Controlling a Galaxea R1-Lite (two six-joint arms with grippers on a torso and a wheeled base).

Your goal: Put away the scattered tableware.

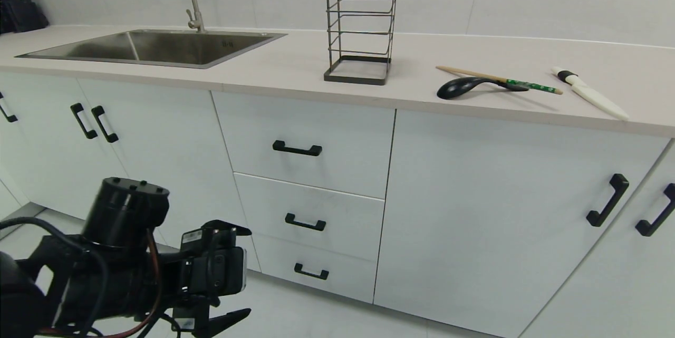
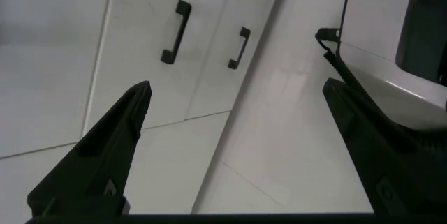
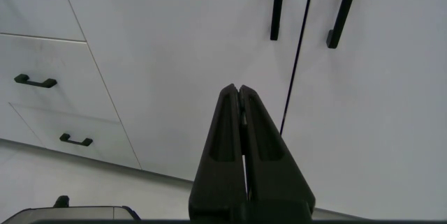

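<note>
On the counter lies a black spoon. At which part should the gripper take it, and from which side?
Probably the handle of the black spoon, just beyond the bowl, coming from above and closing across it. The handle is thin and seems raised off the counter there. Its far end meets the chopsticks, so a grip there may catch them too.

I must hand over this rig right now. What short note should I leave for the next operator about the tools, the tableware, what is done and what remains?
Left tool: open, empty, low in front of the cabinet doors.
Right tool: shut, empty, also before the cabinet doors.
Things: black spoon, chopsticks lying across its handle, and white knife all lie on the counter, to the right of the wire rack.
Done: nothing is put away yet.
Left: all three pieces. The wire rack stands empty and is probably their place.
</note>
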